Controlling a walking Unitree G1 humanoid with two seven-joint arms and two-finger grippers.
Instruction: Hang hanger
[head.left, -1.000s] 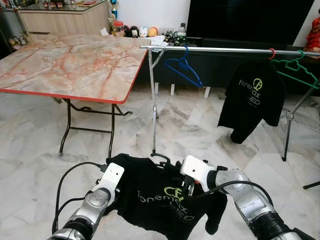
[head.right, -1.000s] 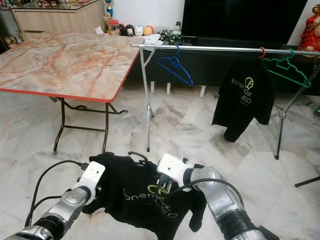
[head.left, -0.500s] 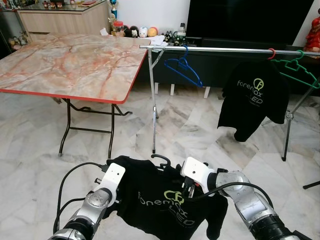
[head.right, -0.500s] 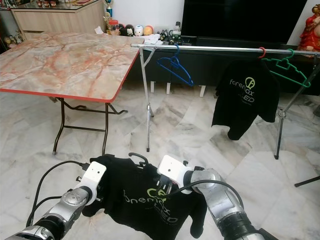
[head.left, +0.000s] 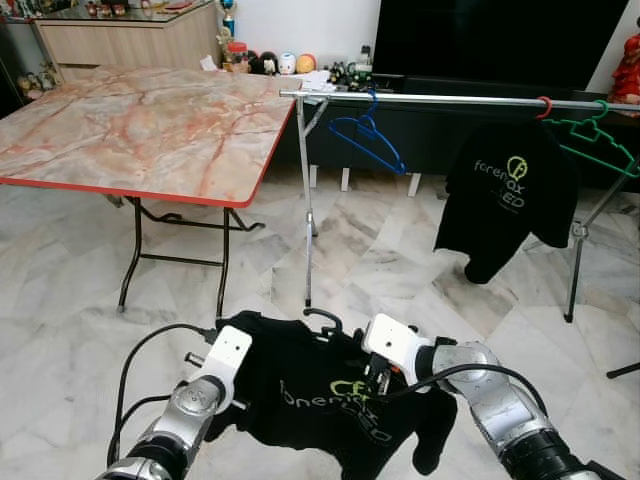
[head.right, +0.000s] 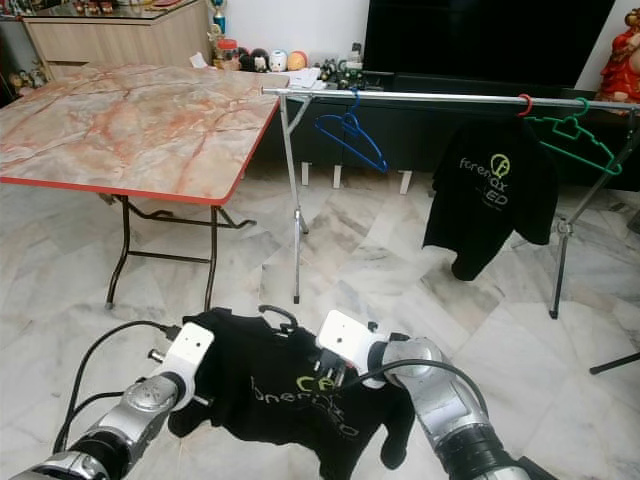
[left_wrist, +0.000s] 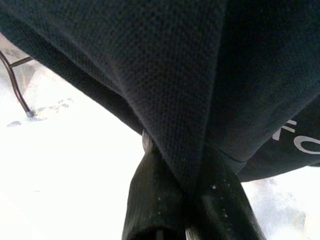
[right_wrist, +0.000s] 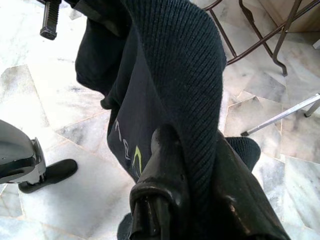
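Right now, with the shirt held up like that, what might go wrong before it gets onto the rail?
Both grippers, left gripper and right gripper, pinch only folds of the black T-shirt, so cloth might slip free. The hanger hook sits low, far beneath the rail; a big lift could shake it loose. The empty blue hanger could get bumped.
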